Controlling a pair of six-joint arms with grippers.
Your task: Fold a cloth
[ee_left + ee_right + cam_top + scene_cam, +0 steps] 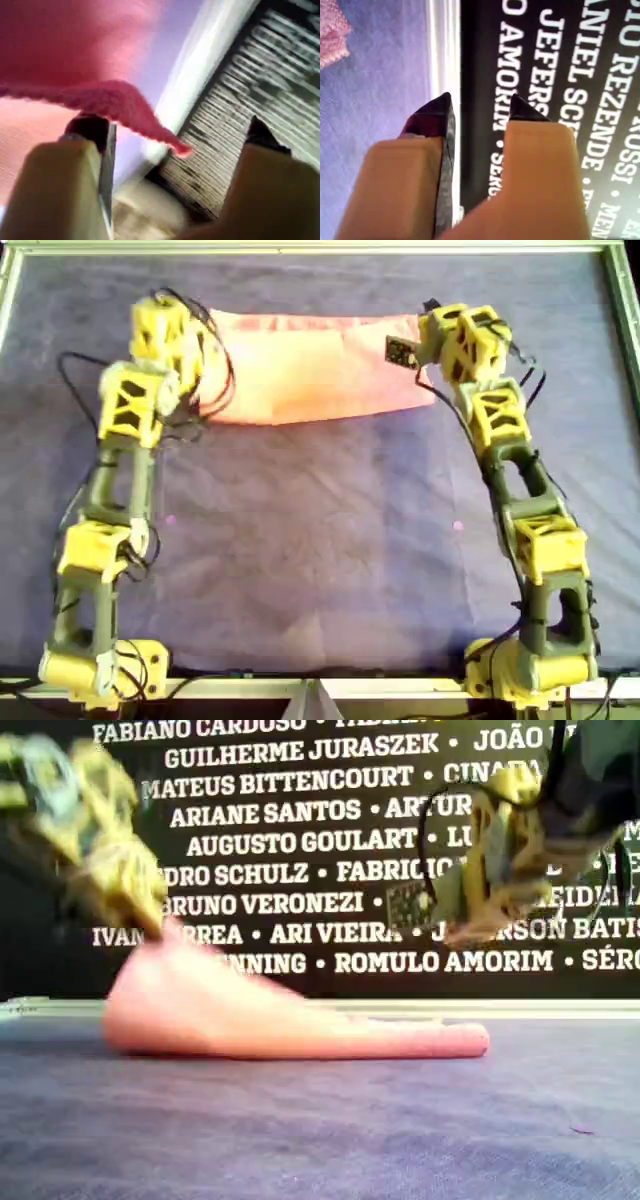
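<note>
While the left tool [170,130] gapes above the cloth [310,365], the right tool [477,107] hangs parted, empty.

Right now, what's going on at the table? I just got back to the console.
The cloth lies folded into a band at the far side of the table covering. In the exterior view its end on that view's left is pulled up into a peak under the left gripper, while the rest lies flat. The left wrist view shows the jaws apart, a cloth corner draped over one of them. The right gripper is open, empty and clear of the cloth.
</note>
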